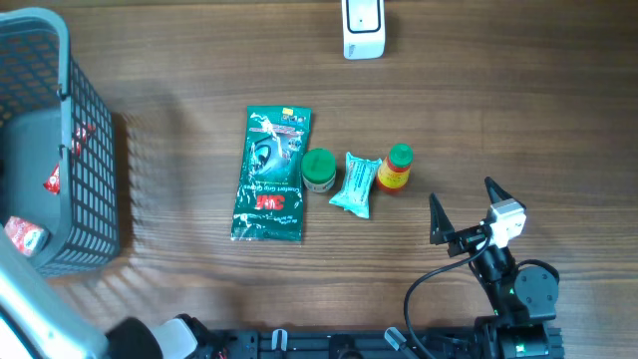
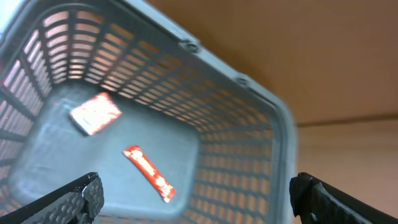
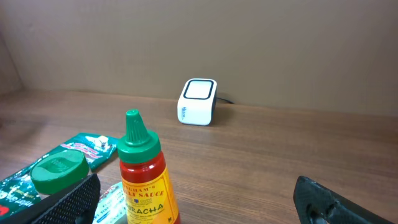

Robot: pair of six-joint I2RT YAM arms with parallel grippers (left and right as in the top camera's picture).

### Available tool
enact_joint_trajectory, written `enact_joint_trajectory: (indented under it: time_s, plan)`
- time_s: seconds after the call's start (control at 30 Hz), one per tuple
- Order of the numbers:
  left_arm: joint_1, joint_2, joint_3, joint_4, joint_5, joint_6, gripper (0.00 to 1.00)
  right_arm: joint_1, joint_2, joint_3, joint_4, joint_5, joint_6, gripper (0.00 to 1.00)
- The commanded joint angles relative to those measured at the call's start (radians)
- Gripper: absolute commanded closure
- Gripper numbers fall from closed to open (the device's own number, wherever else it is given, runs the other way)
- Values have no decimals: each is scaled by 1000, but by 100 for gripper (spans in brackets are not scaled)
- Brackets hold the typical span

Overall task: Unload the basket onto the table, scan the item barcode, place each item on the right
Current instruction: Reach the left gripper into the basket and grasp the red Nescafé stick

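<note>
Overhead, the right gripper is being held wide-jawed near the green-capped red plastic sauce bottle; no contact is being made.

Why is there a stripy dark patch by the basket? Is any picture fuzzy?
Overhead view: the grey mesh plastic basket casts slatted shadows onto the brown wooden table. Left wrist view: light glows through its slots, slightly soft. Right wrist view: the green-capped red sauce bottle looks sharp.
</note>
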Motion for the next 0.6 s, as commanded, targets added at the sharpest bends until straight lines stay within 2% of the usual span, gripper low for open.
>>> enact_joint_trajectory:
  time_s: [0.0,0.1,0.23,0.57]
  plan:
    - [123,174,-20,12,153,-28,0,0,-5,-1,2,9,-6,1]
    - [173,317,-20,78,312,-24,1,0,-5,-1,2,9,-5,0]
    - [139,476,-20,140,461,-24,7,0,-5,-1,2,9,-6,0]
    - [44,723,-20,187,463,-89,4,0,-5,-1,2,9,-6,0]
